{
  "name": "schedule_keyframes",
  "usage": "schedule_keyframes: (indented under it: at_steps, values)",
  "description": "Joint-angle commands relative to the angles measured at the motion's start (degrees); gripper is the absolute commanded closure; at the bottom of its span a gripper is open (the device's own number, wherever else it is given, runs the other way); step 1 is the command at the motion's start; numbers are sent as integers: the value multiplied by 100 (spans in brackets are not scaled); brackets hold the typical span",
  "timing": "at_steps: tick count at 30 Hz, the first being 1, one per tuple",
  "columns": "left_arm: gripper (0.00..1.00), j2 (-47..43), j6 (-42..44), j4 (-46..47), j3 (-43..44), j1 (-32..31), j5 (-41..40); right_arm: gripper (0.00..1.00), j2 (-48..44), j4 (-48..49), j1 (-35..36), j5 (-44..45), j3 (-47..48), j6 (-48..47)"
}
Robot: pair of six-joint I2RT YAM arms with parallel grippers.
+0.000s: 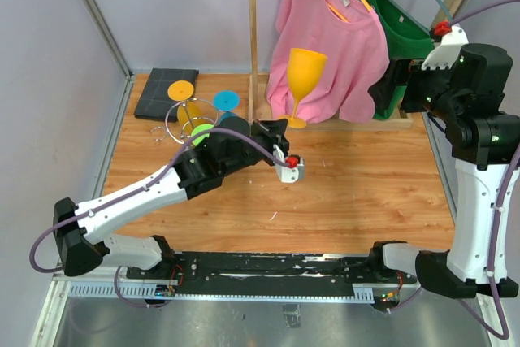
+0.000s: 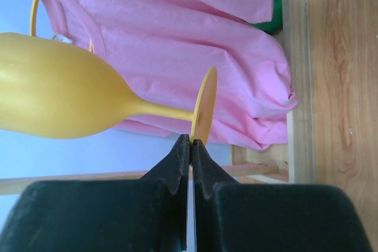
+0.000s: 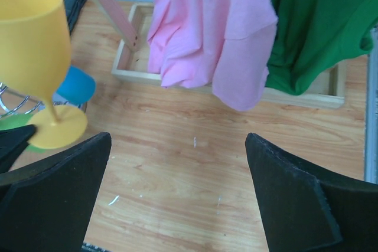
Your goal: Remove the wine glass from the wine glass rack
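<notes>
pinching wine glass (image 2: 59, 92) foot: left tool (image 2: 190, 143)

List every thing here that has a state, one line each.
yellow wine glass: off the rack, upright in the air, gripped by its foot
left hand: shut on the foot's rim
right hand: open, empty
wine glass rack: standing, with coloured glasses on it
pink shirt: hanging
green shirt: hanging
dark cloth: folded, lying flat
</notes>
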Motion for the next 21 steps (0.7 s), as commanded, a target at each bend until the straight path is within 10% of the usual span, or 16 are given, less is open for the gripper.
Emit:
schedule_keyframes:
  at_steps: [1, 21]
  values:
    - [100, -164, 1086, 1812, -812, -159, -211, 1, 212, -780, 75, -826, 340, -54]
    - [100, -517, 2579, 2369, -2350, -588, 1425, 4, -415, -1365, 218, -2352, -388, -745]
